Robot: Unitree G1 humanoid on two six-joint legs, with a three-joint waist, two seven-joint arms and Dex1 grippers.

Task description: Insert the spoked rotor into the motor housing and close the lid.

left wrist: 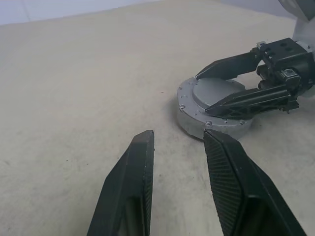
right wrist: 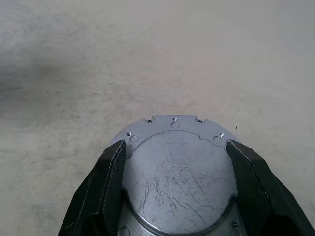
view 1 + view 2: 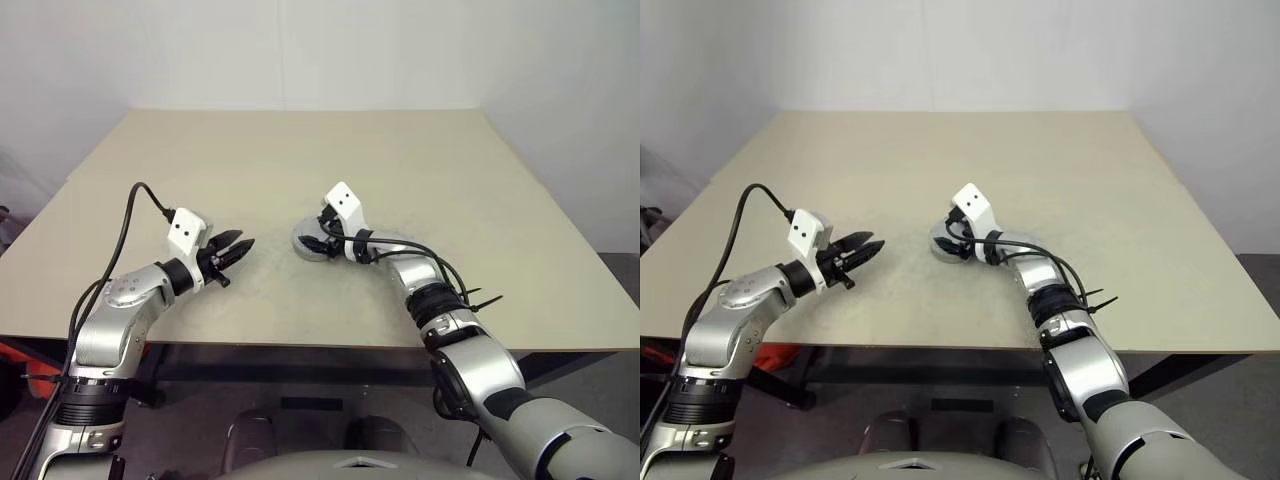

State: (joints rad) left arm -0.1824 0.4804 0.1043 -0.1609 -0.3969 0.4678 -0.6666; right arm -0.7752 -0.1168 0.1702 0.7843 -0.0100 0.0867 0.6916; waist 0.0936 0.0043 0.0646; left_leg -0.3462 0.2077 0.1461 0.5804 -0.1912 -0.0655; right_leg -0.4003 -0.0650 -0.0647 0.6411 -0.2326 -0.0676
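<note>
No text, label, brand, number or sign can be read on anything here.

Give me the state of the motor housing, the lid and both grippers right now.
motor housing: flat on the table, closed.
lid: seated on the housing, scratched face up.
right gripper: fingers wide, straddling the lid.
left gripper: partly open, empty, short of the housing.

A beige tabletop [image 3: 300,170] carries the round silver motor housing [image 1: 212,109], which sits flat near its middle with its scratched lid [image 2: 182,182] on top.
</note>
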